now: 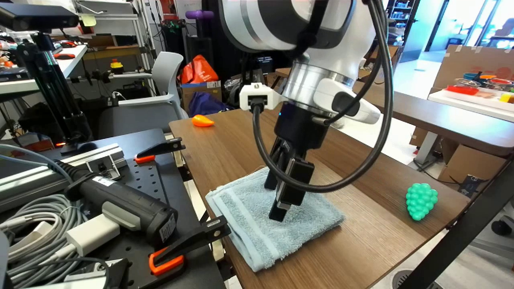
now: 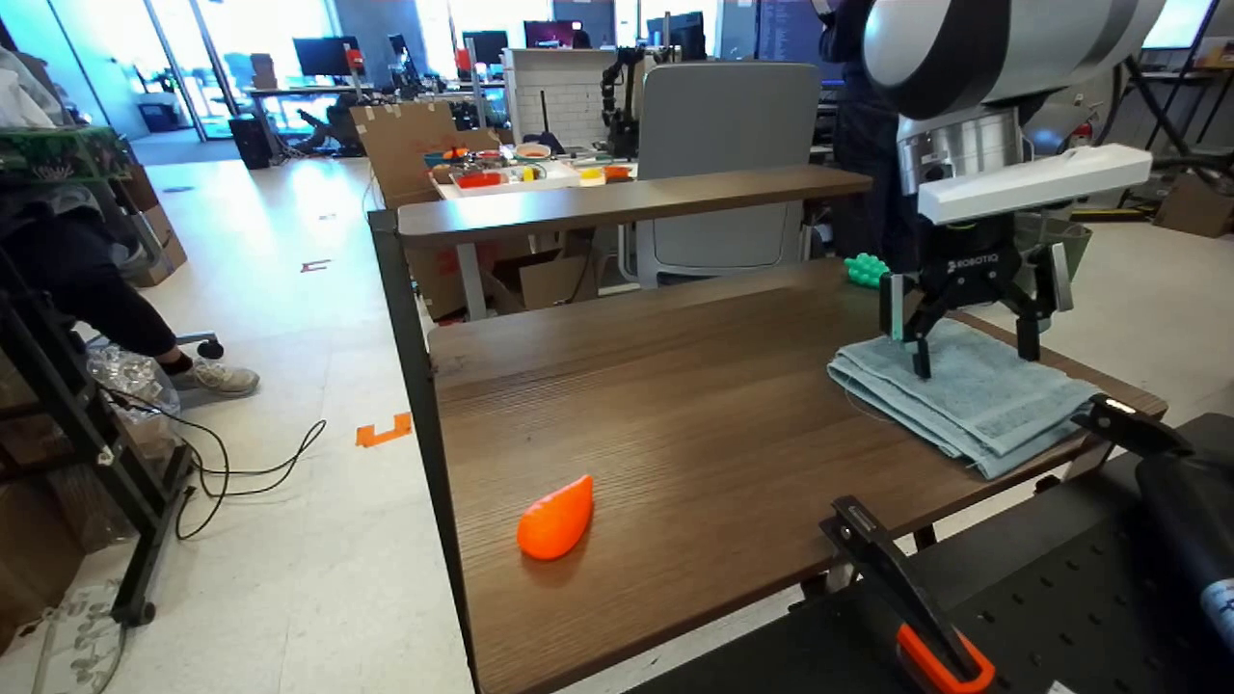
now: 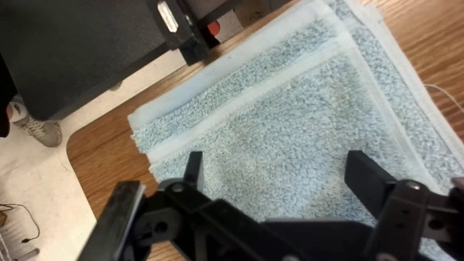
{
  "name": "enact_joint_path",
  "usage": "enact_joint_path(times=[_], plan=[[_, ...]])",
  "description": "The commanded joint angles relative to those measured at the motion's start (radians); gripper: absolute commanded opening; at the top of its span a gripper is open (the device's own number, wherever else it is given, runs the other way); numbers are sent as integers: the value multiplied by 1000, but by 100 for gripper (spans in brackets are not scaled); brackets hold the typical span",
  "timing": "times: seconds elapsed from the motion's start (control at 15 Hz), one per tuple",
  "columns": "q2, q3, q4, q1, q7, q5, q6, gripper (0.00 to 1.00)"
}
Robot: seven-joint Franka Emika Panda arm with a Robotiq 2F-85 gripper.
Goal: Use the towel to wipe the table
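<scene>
The pale blue-grey towel (image 1: 249,216) lies folded and slightly rumpled near one edge of the dark brown wood-grain table (image 1: 361,237). Towel (image 2: 1012,410) and table (image 2: 694,414) show in both exterior views. My gripper (image 1: 274,199) points down over the towel with its fingers wide apart. In an exterior view the gripper (image 2: 975,359) has both fingertips at or just above the cloth; I cannot tell whether they touch. In the wrist view the open gripper (image 3: 276,156) has only flat towel (image 3: 282,108) between its fingers, with no cloth pinched.
A green knobbly ball (image 1: 421,200) and an orange teardrop-shaped object (image 2: 556,520) lie on the table. Black clamps with orange handles (image 1: 166,263) sit at the table edge by the towel. A dark bench (image 2: 1060,598) adjoins that edge. A black post (image 2: 416,386) stands at one table side.
</scene>
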Motion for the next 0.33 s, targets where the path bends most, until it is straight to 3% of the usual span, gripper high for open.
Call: enact_joint_path(times=[0.0, 0.07, 0.27], plan=[[-153, 6, -157, -19, -22, -10, 69, 100], [-68, 12, -66, -16, 0, -8, 23, 100], [-85, 13, -80, -19, 0, -8, 23, 100]])
